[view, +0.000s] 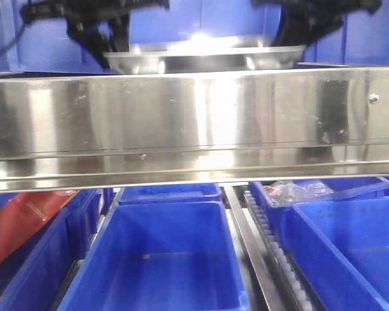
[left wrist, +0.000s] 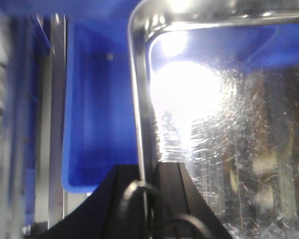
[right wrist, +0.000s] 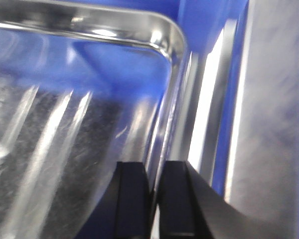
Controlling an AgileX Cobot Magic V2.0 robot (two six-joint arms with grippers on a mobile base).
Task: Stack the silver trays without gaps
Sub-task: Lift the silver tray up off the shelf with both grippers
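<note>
The silver tray (view: 207, 58) is seen at 12 o'clock in the front view, above the steel rail (view: 181, 123). Its left rim is pinched by the left gripper (left wrist: 148, 172), whose fingers (left wrist: 172, 184) are closed on it at 6 o'clock. The right rim is clamped likewise by the right gripper (right wrist: 156, 172). A blue bin (view: 168, 259) is seen at 6 o'clock.

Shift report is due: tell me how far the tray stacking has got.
Done: the left gripper and right gripper each clamp a side rim of one silver tray. In hand: that tray hangs level between them, behind the steel rail, over a blue bin. Remaining: nesting it flush on another tray; none is clearly visible, so no stack shows yet.
</note>
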